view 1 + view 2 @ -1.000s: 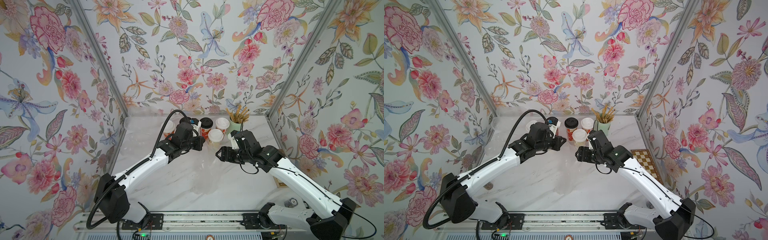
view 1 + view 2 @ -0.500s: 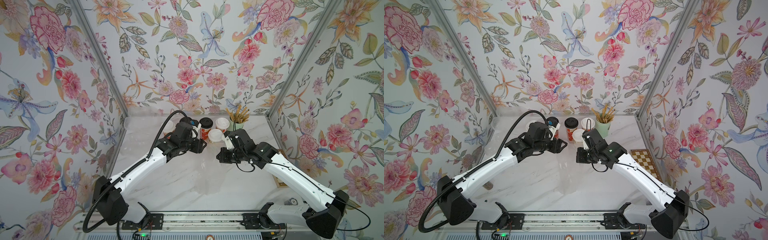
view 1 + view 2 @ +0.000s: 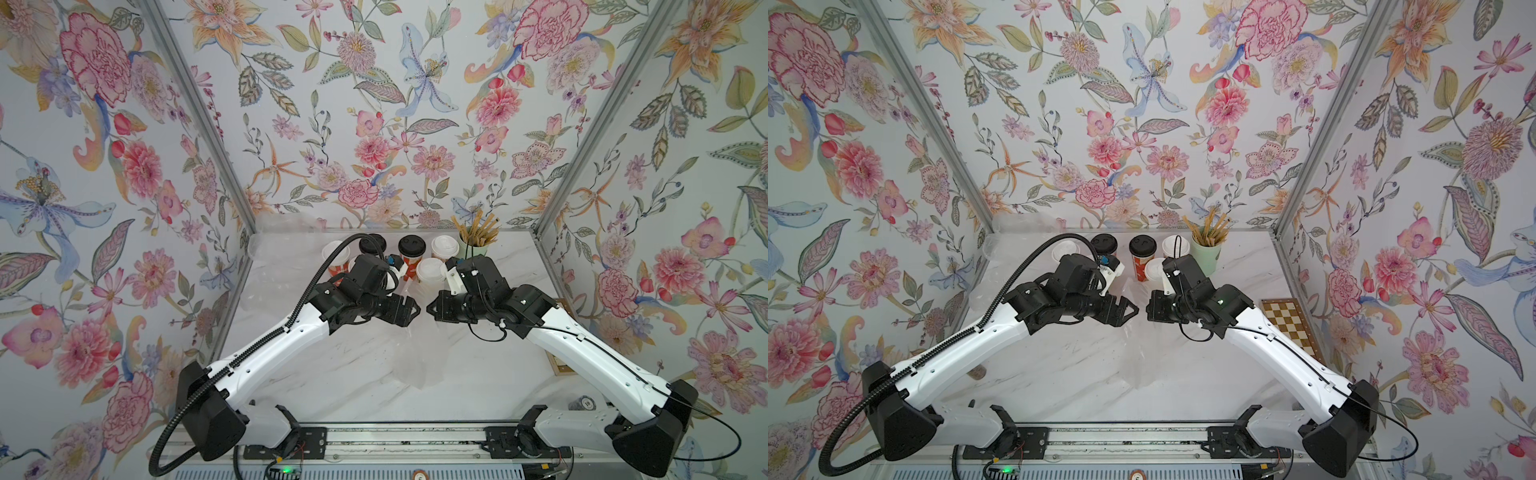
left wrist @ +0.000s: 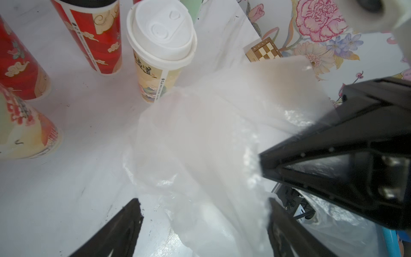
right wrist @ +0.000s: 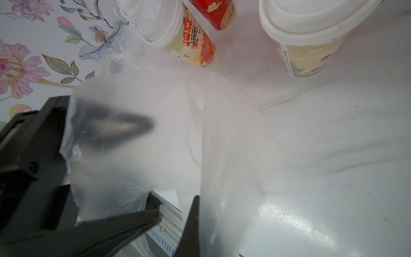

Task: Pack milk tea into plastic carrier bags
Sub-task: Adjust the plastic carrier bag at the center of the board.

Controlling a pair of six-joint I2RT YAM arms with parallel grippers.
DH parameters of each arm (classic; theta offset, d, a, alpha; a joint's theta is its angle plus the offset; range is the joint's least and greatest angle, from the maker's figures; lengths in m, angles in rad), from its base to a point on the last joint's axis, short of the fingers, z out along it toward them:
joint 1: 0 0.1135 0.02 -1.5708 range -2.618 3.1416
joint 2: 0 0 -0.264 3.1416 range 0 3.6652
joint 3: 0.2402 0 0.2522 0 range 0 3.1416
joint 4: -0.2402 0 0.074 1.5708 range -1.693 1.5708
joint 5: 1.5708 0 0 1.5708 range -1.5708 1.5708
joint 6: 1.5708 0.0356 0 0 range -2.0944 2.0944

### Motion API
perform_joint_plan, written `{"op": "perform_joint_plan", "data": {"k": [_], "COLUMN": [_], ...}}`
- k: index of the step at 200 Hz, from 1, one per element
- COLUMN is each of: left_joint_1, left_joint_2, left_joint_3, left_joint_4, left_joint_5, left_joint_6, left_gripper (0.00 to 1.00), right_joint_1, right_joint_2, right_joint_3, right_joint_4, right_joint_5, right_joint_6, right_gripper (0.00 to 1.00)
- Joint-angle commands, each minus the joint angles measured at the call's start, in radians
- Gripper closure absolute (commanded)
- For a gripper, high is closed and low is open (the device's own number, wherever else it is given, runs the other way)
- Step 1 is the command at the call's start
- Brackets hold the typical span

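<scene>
Left wrist view: finds the left jaws spread wide astride the bag (image 4: 200,138), gripping nothing. Shows the right jaws pressed together, pinching the bag's upper edge and holding it up off the tabletop (image 3: 340,386) mid-scene, lower film slumped toward the near side. Probably done to hold the mouth raised, so the opposite edge can be taken and pulled open. Leaves the cups (image 3: 412,247) upright in a cluster at the far edge, none bagged yet, just behind the bag for a short carry. Calls for a firm second pinch; thin film may slip.
</scene>
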Motion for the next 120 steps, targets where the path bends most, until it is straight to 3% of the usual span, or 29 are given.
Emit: {"op": "perform_joint_plan", "data": {"k": [1,28,59,120], "left_joint_1": [-0.045,-0.078,-0.090,-0.093], "left_joint_2": [0.021,0.052,0.046,-0.003], "left_joint_3": [0.021,0.070,0.039,-0.024], "left_joint_4": [-0.035,-0.130,-0.138,-0.012], "left_joint_5": [-0.102,-0.256,-0.323,-0.234], "left_joint_6": [-0.051,-0.073,-0.132,-0.177], "left_gripper": [0.09,0.08,0.10,0.32], "right_joint_1": [0.014,0.027,0.037,0.046], "right_joint_2": [0.007,-0.012,-0.046,-0.084], "right_joint_3": [0.031,0.021,-0.008,-0.033], "right_joint_4": [0.032,0.048,0.087,0.113], "right_joint_5": [-0.014,0.004,0.027,0.072], "right_joint_6": [0.033,0.069,0.117,0.138], "right_gripper": [1.00,1.00,1.00,1.00]}}
